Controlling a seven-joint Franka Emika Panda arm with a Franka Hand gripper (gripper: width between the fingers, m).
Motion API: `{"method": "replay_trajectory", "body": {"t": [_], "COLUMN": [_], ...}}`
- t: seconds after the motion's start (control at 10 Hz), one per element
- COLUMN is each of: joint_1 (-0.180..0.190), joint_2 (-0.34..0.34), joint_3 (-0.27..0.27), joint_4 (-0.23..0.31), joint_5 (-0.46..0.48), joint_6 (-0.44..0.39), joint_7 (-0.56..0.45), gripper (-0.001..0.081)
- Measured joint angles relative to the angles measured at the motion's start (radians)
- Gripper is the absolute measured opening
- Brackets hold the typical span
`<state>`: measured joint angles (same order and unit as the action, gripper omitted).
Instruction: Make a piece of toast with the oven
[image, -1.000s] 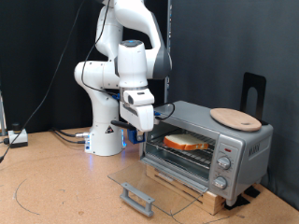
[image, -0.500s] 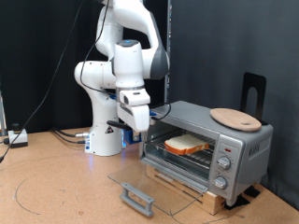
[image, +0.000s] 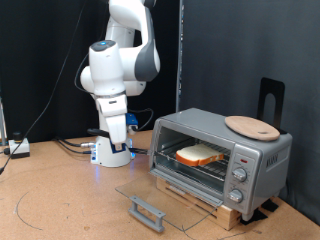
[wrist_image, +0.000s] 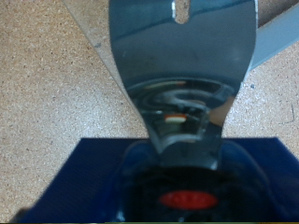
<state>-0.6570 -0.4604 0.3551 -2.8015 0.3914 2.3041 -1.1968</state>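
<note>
The piece of toast (image: 200, 154) lies flat on the wire rack inside the silver oven (image: 250, 150), pale face up with a brown crust. The oven's glass door (image: 170, 192) is folded down flat, its grey handle (image: 147, 211) towards the exterior view's bottom. My gripper (image: 127, 146) hangs low in front of the robot's white base, well to the exterior view's left of the oven and clear of it. In the wrist view the gripper (wrist_image: 177, 11) is part open, stopped by a grey metal piece that it holds.
A round tan wooden board (image: 251, 126) lies on top of the oven. The oven stands on a wooden slatted base (image: 205, 197). A black stand (image: 271, 100) rises behind it. Cables and a small box (image: 17, 148) lie at the exterior view's left on the cork tabletop (image: 70, 200).
The arm has swung away from the oven's open mouth to the exterior view's left and the gripper has moved level in front of the robot base. The toast stays on the rack.
</note>
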Motion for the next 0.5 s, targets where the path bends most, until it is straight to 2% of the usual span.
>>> {"method": "replay_trajectory", "body": {"t": [0.1, 0.2, 0.4, 0.5], "joint_1": [0.002, 0.013, 0.048, 0.06], "joint_2": [0.001, 0.0, -0.029, -0.054], "joint_3": [0.004, -0.01, -0.08, -0.099], "joint_4": [0.0, 0.01, 0.055, 0.07], "joint_5": [0.0, 0.053, 0.198, 0.235], "joint_6": [0.0, -0.041, -0.175, -0.222], "joint_7": [0.0, -0.013, -0.096, -0.118], "gripper": [0.0395, 0.0395, 0.0395, 0.0395]}}
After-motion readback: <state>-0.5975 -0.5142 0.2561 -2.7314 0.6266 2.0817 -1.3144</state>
